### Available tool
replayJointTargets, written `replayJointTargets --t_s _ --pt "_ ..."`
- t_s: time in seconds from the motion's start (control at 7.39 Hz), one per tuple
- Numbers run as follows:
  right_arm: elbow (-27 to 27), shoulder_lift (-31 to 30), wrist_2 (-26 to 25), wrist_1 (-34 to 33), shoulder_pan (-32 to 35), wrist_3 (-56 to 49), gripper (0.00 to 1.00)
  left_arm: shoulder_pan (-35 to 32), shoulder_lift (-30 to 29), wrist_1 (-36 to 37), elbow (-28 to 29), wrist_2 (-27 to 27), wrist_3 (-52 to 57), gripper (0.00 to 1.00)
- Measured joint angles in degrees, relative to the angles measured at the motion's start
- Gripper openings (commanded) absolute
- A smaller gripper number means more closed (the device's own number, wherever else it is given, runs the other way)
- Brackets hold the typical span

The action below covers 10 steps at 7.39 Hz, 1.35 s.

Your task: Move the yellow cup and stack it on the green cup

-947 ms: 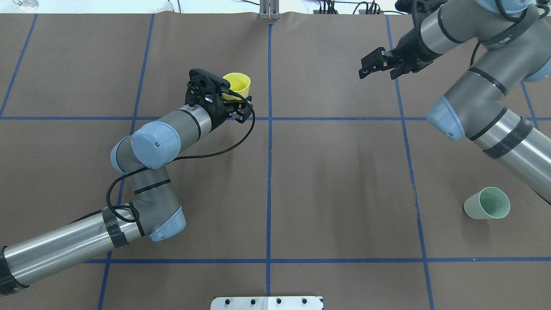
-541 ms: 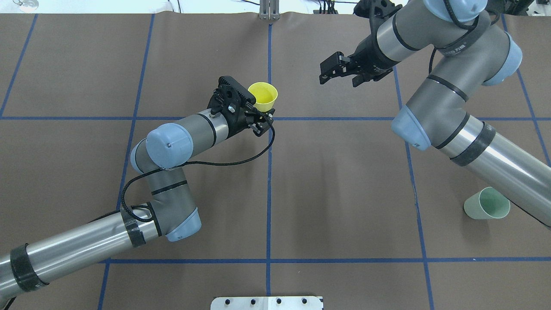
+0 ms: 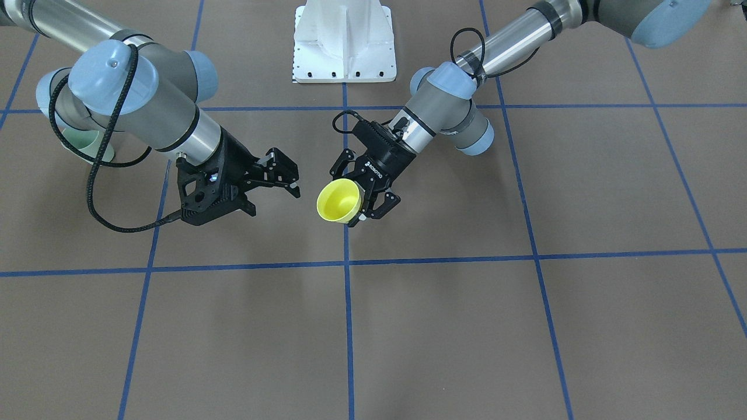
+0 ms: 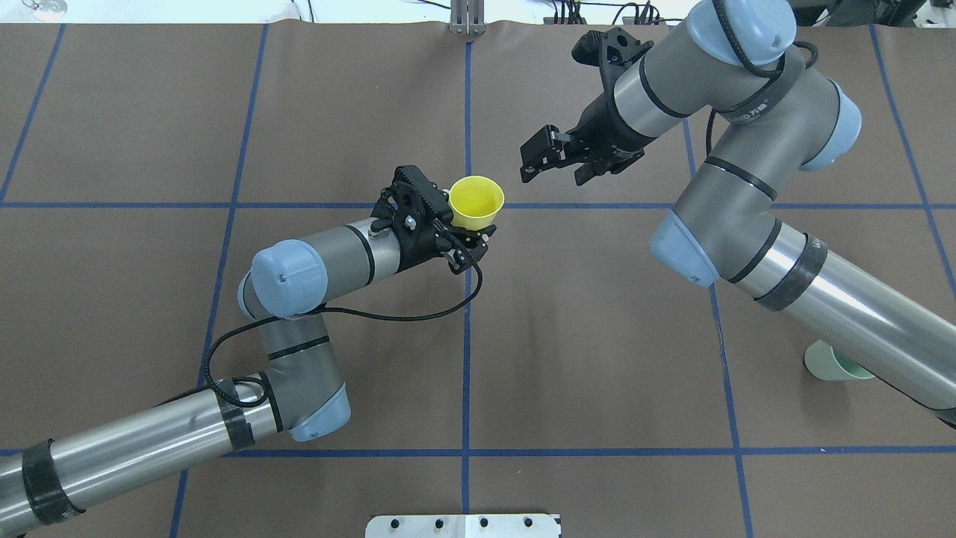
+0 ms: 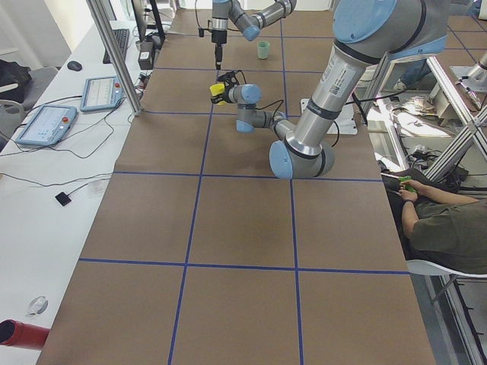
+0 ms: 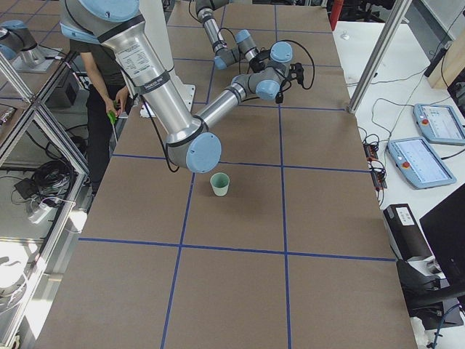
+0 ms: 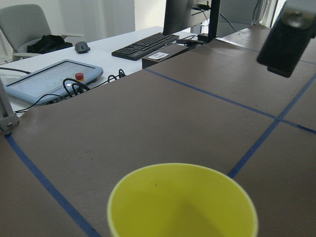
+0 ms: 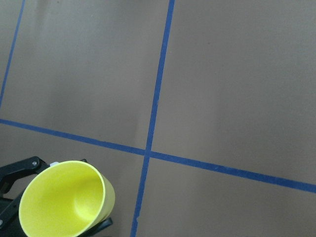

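Observation:
The yellow cup (image 4: 476, 203) is held off the table, tilted, in my left gripper (image 4: 469, 228), which is shut on its lower wall, close to the centre line. It also shows in the front view (image 3: 337, 201), the left wrist view (image 7: 182, 202) and the right wrist view (image 8: 64, 197). My right gripper (image 4: 556, 168) is open and empty, a short way right of the cup and pointing at it (image 3: 289, 181). The green cup (image 4: 825, 366) stands upright at the right, partly hidden by my right arm; the right side view shows it whole (image 6: 219, 183).
Brown paper with blue tape lines (image 4: 466, 336) covers the table. A white base plate (image 3: 344, 41) sits at the robot's side. My right forearm (image 4: 821, 299) passes over the green cup. Tablets, a keyboard and cables lie on the bench past the far edge (image 7: 54, 81).
My left gripper has carried the yellow cup to the right, up to the centre line. My right gripper has swung left and nearer to it. My right forearm now covers part of the green cup.

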Motion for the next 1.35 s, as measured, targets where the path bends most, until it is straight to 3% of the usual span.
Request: replayJointTargets --t_s 0.68,1.35 --pt "-0.02 -0.06 2.48 -0.01 -3.24 0.00 0.83 2.36 0.21 -2.07 -0.39 0.21 1.02 0.44" --pt "-0.23 -0.19 2.49 -0.01 -4.58 0.03 0.62 2.42 0.06 -2.29 -1.67 0.41 0.85 0.44"
